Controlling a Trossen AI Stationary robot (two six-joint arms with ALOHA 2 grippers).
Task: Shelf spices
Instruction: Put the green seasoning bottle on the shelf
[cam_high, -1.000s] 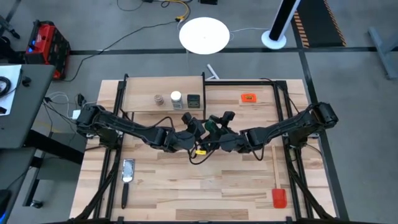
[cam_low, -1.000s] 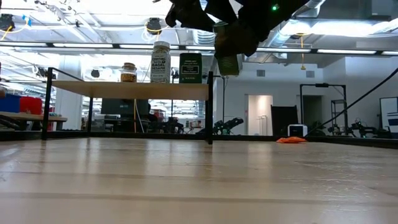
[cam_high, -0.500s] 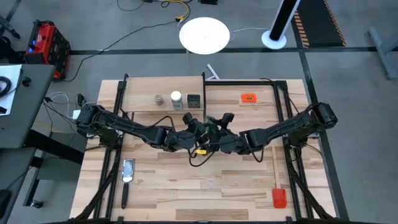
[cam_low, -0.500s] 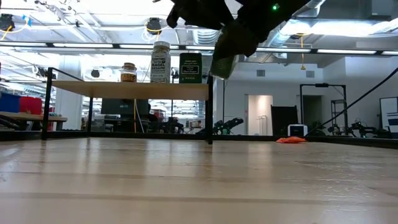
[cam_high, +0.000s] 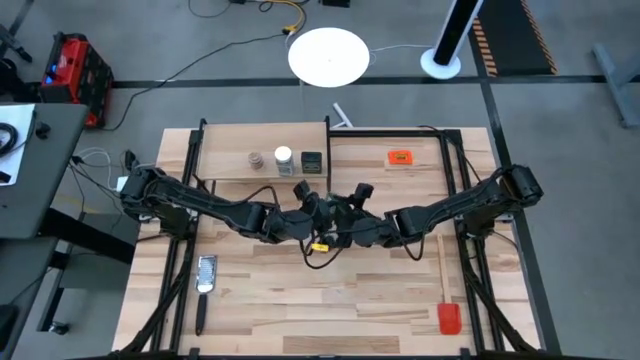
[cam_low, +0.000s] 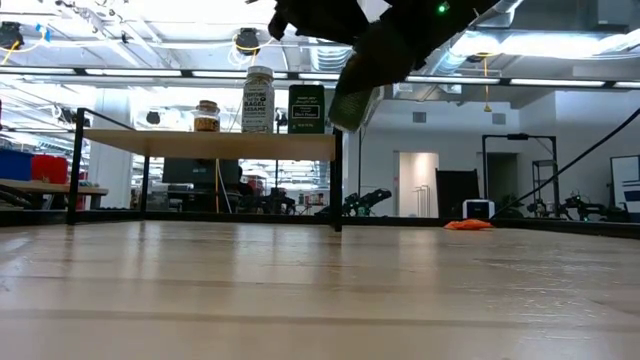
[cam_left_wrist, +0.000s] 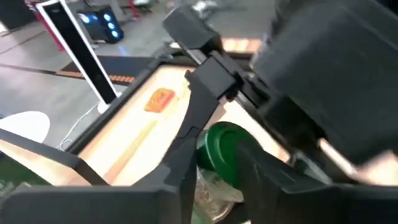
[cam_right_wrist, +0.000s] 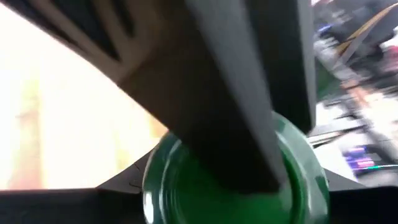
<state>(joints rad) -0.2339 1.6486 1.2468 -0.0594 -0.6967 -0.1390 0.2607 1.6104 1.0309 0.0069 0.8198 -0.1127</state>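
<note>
While three spices stand on the shelf (cam_high: 225, 160), you have the fourth in mid-air, in your right hand.

Item: green-lidded jar (cam_low: 352, 100). Location: above the table (cam_high: 300, 300), just off the shelf's open end, tilted. In the left wrist view its green lid (cam_left_wrist: 224, 152) sits between that arm's dark fingers (cam_left_wrist: 186, 149).

Left hand (cam_high: 318, 212): nearly shut at the green-lidded jar's lid, not gripped around the jar.
Right hand (cam_high: 345, 215): meets the left over the table's middle, fingers about the same jar; the right wrist view shows the lid right at its fingers. Whether it grips firmly, you cannot tell for sure, though it looks closed on the jar.

Shelved: brownish jar (cam_high: 256, 159), clear jar with white lid (cam_high: 283, 156), black tin (cam_high: 311, 160), in a row toward the shelf's right end.

Step in hand: the right hand holds the jar while the left works at its lid.

Next move, as a judgement: have the left hand come away cleanly, then right the jar and carry it to a free spot on the plank, clear of the black tin.
</note>
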